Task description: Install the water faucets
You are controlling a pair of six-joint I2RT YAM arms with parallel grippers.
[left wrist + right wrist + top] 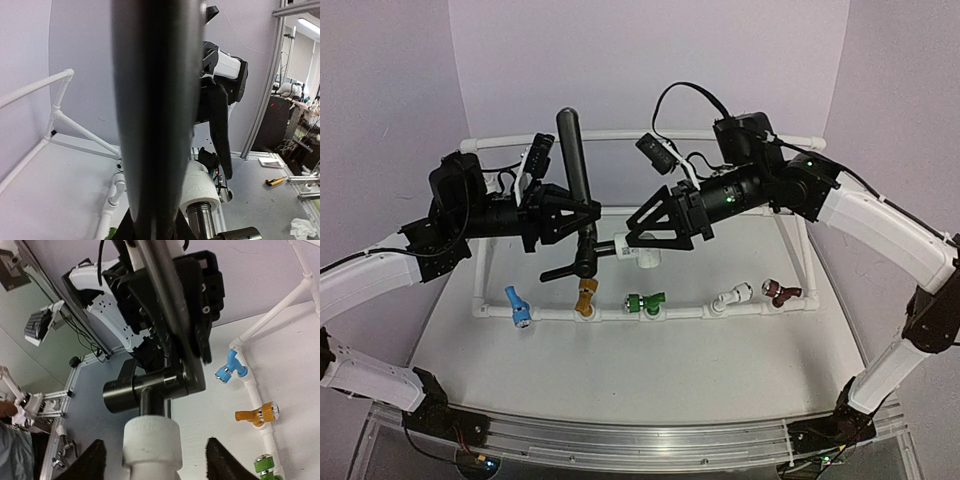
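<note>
Dark faucet: the dark faucet (585,255) hangs in the air just left of centre in the top view, above the table (650,370) and touching no pipe.
Lever handle: its long lever handle (570,150) points to 12 o'clock.
White fitting: the white fitting (642,258) sits at 3 o'clock of the body. The right wrist view shows the faucet's stem entering it, but how deep cannot be told.
Left gripper: the left gripper (582,213) reaches in level from 9 o'clock and is clamped on the handle's lower end.
Right gripper: the right gripper (645,238) slopes down from 2 o'clock. Its jaws stand apart, one on each side of the fitting, with a gap showing on both sides.
Done: blue (517,306), orange (585,297), green (644,302), white (732,297) and dark red (780,292) taps sit along the front rail of the pipe frame (690,312), at 6 o'clock of the held faucet.
Left to do: judging by this, the faucet and fitting must be finished joining and then mounted.
</note>
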